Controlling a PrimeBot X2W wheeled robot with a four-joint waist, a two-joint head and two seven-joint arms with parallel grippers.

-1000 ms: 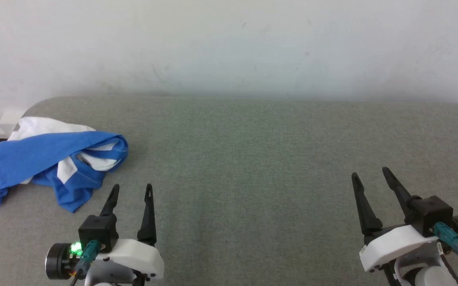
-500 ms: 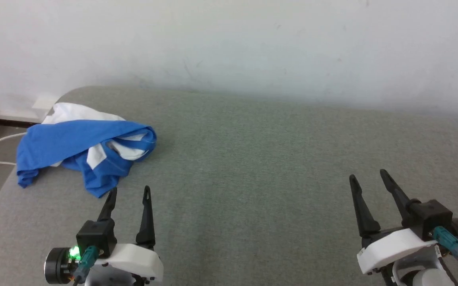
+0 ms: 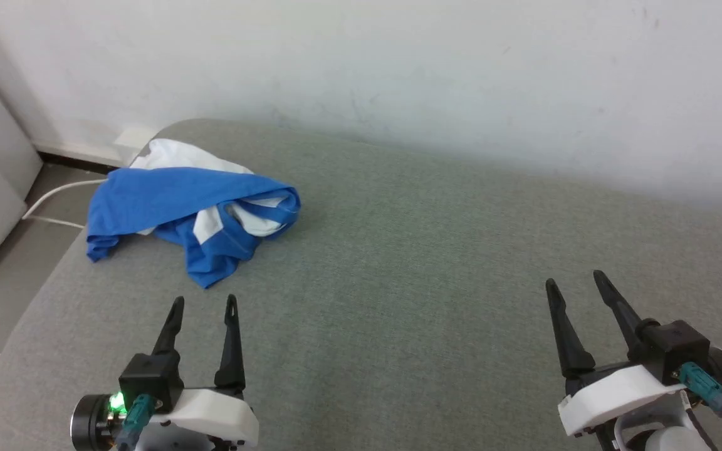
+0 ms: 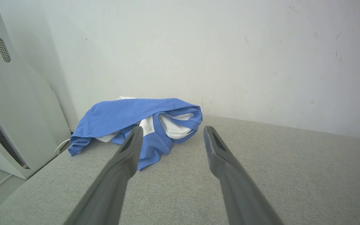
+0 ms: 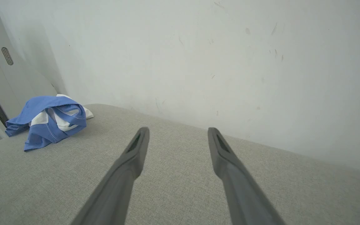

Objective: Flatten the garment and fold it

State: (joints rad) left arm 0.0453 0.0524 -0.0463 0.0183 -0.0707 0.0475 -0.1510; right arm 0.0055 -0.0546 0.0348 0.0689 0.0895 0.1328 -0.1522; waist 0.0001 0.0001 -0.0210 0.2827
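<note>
Blue-white thin garment (image 3: 167,197) crumpled on grey woven cushion (image 3: 398,282) | left fingers (image 3: 170,329), right fingers (image 3: 563,332): parted

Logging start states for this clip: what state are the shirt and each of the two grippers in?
Blue-and-white thin-fabric T-shirt: crumpled in a heap, not flattened or folded, at the far left corner of the grey fabric surface.
Left gripper: open, empty, short of the shirt.
Right gripper: open, empty, far from the shirt.

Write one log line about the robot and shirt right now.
shirt: crumpled, unfolded | left tool: open, empty, near shirt, apart | right tool: open, empty, far from shirt
</note>
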